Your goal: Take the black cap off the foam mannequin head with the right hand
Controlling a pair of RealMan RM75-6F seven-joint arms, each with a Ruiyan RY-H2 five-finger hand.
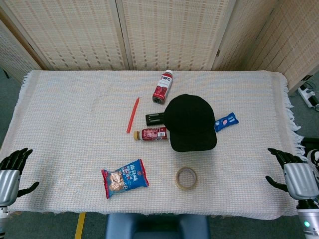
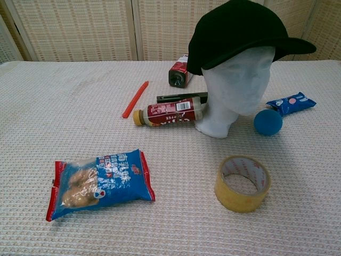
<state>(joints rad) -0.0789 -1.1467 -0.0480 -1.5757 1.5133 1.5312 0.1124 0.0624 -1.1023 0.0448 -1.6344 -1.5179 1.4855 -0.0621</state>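
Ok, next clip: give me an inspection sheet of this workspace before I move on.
Surface: table under a white woven cloth, fringed at its right edge.
Job's things: black cap sits on the foam mannequin head, which stands upright.
Clutter: snack bag, tape roll, red stick, two bottles lying down, black flat object, blue ball, blue wrapper.
Hands: left hand and right hand at the near table corners, fingers apart, holding nothing.
Cables: power strip on the floor at right.
Surroundings: woven folding screens behind the table.
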